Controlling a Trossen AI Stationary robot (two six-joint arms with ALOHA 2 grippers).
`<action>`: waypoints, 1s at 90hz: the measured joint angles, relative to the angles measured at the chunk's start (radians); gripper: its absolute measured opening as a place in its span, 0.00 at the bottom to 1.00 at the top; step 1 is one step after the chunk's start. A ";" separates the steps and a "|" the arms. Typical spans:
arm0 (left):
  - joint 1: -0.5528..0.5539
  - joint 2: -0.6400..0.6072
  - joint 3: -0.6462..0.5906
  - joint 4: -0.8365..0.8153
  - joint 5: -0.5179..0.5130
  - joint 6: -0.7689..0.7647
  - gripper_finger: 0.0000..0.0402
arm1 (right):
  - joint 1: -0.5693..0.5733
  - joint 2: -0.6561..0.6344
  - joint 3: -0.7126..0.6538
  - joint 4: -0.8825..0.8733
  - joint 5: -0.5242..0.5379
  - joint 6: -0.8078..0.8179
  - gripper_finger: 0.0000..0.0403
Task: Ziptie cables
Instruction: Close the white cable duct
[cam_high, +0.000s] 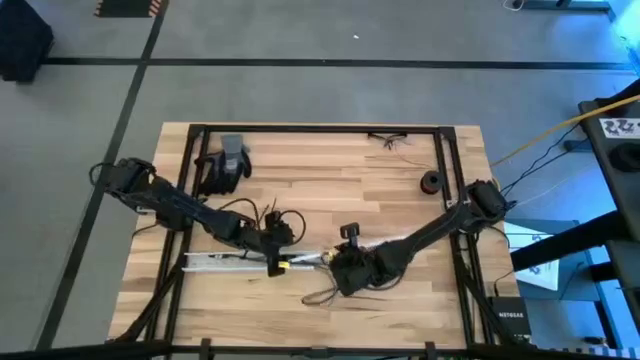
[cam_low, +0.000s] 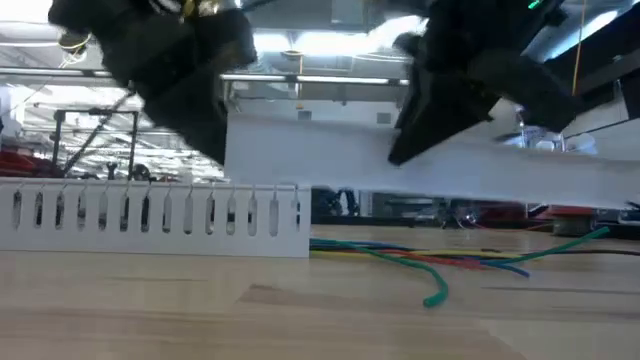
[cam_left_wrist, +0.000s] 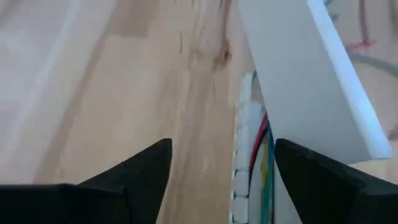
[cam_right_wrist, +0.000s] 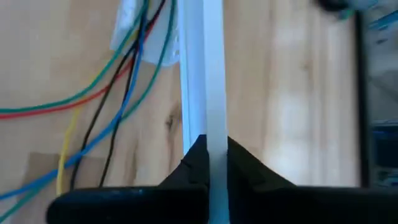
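1. The right gripper (cam_right_wrist: 211, 155) fingers pinch the flat white cover strip (cam_right_wrist: 202, 74), lifted clear over the slotted duct (cam_low: 150, 215).
2. The left gripper (cam_left_wrist: 221, 168) fingers spread wide, empty, straddling the cables (cam_left_wrist: 264, 155) lying in the duct on the tabletop (cam_high: 330, 170).

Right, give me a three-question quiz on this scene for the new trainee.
1. True or false: the right gripper is shut on the flat white strip.
2. Pick one. The left gripper is: A) open, B) shut on the cables, C) shut on the slotted duct.
3. Fill in: in the low view, the coloured cables lie on the ____ past the slotted duct's end.

Key: 1 true; 2 A; 3 table.
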 joint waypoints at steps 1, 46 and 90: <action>0.000 -0.007 0.003 -0.008 0.000 -0.004 0.70 | 0.003 0.000 0.000 0.001 0.007 0.004 0.03; -0.001 -0.170 0.008 -0.301 -0.020 -0.157 0.70 | -0.036 0.077 0.000 0.170 0.078 0.024 0.04; -0.050 -0.165 0.007 -0.349 -0.050 -0.245 0.70 | -0.027 0.097 -0.002 0.209 -0.030 0.019 0.04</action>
